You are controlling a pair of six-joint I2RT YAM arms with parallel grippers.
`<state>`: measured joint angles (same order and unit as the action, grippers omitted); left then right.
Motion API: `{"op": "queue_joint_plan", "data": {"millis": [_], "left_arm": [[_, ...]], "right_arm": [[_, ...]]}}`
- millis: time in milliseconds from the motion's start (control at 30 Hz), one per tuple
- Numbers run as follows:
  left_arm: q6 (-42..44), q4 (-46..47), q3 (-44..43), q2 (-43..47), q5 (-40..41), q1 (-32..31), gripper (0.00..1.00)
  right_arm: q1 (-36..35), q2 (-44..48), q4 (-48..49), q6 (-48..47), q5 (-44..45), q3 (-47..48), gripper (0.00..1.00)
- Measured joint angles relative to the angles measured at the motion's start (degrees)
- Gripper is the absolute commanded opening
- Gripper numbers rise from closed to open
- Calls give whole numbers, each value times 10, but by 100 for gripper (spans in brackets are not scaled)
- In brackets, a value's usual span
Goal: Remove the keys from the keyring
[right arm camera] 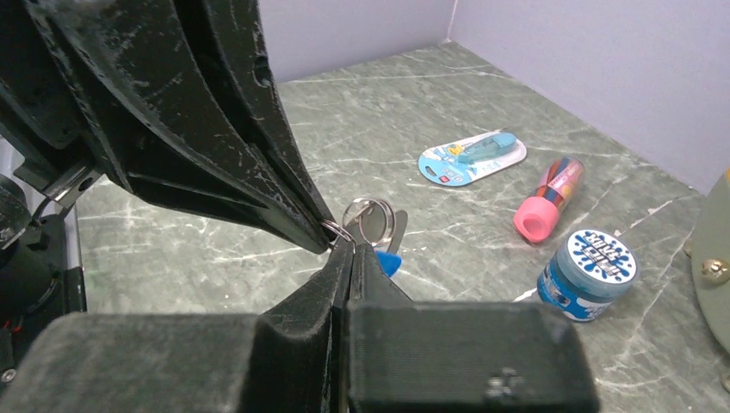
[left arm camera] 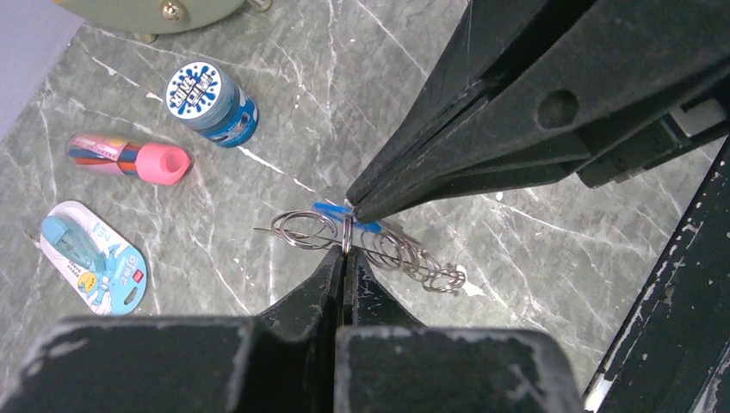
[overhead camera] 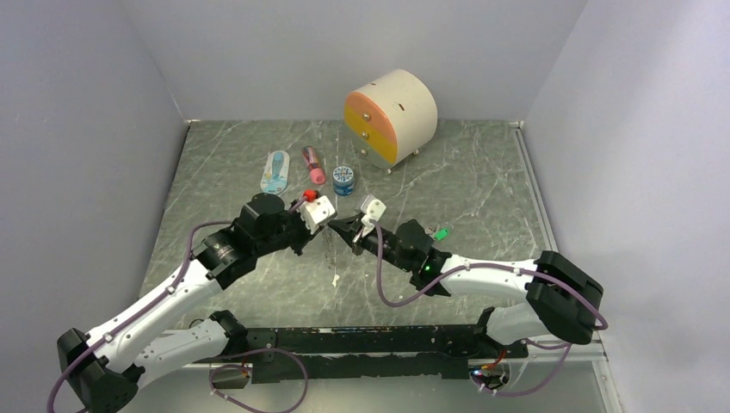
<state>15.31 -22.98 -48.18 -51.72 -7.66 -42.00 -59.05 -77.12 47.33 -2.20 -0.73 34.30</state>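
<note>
Both grippers meet tip to tip at mid-table. My left gripper (overhead camera: 324, 225) is shut on a ring of the keyring (left arm camera: 301, 229), as the left wrist view shows at its tips (left arm camera: 346, 255). The keyring's silvery strand of rings (left arm camera: 422, 268) hangs below the grippers in the top view (overhead camera: 331, 255). My right gripper (overhead camera: 348, 231) is shut at the blue key (right arm camera: 389, 261), its tips (right arm camera: 353, 246) touching the ring (right arm camera: 372, 220). The blue tag (left arm camera: 372, 226) shows on both sides of its tip. The green key (overhead camera: 442, 232) lies alone on the table, right of my right wrist.
A round blue tin (overhead camera: 344, 179), a pink-capped tube (overhead camera: 313, 163) and a pale blue oval flat piece (overhead camera: 275, 172) lie behind the grippers. A round cream drawer box with yellow and orange fronts (overhead camera: 392, 116) stands at the back. Walls close in the table.
</note>
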Motion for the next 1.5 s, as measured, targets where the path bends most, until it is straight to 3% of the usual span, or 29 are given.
{"op": "queue_joint_plan", "data": {"millis": [233, 567, 1100, 1500], "left_arm": [[6, 25, 23, 30, -7, -2, 3], [13, 75, 55, 69, -38, -2, 3], [-27, 99, 81, 95, -89, 48, 3], [-76, 140, 94, 95, -145, 93, 3]], "right_arm": [[6, 17, 26, 25, -5, -25, 0], [71, 17, 106, 129, -133, -53, 0], [141, -106, 231, 302, -312, -16, 0], [159, -156, 272, 372, -377, 20, 0]]}}
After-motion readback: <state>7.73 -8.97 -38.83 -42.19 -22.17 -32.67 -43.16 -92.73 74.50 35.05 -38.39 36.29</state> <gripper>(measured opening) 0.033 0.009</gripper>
